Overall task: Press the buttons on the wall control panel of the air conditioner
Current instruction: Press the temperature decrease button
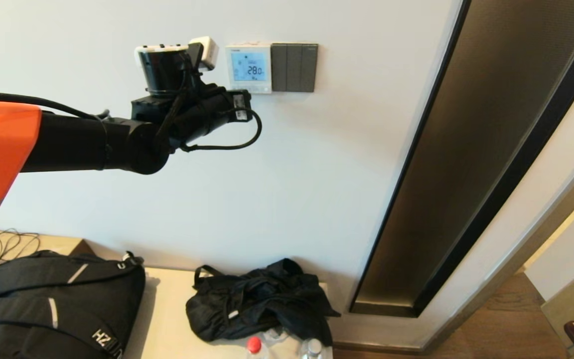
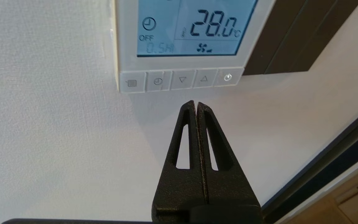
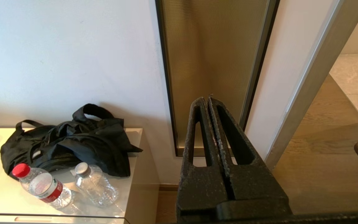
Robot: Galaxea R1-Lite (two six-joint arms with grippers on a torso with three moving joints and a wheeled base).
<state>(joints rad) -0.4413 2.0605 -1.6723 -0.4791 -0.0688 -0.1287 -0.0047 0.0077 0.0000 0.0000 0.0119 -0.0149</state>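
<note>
The white wall control panel [image 1: 248, 67] hangs on the wall, and its light blue screen [image 2: 194, 28] reads 28.0. A row of several pale grey buttons [image 2: 182, 80] runs along its bottom strip. My left arm [image 1: 117, 142] reaches up to the panel. My left gripper [image 2: 196, 102] is shut and empty. Its tips sit just below the button row, under the down and up arrow buttons, and I cannot tell whether they touch the wall. My right gripper [image 3: 206, 99] is shut and empty, held low and away from the panel, out of the head view.
A dark grey three-switch plate [image 1: 294, 67] adjoins the panel's right side. A tall gold-mesh wall panel [image 1: 466, 149] stands further right. Below, a low cabinet [image 1: 167, 319] holds a black backpack [image 1: 53, 299], a crumpled black bag [image 1: 262, 304] and two water bottles [image 3: 42, 186].
</note>
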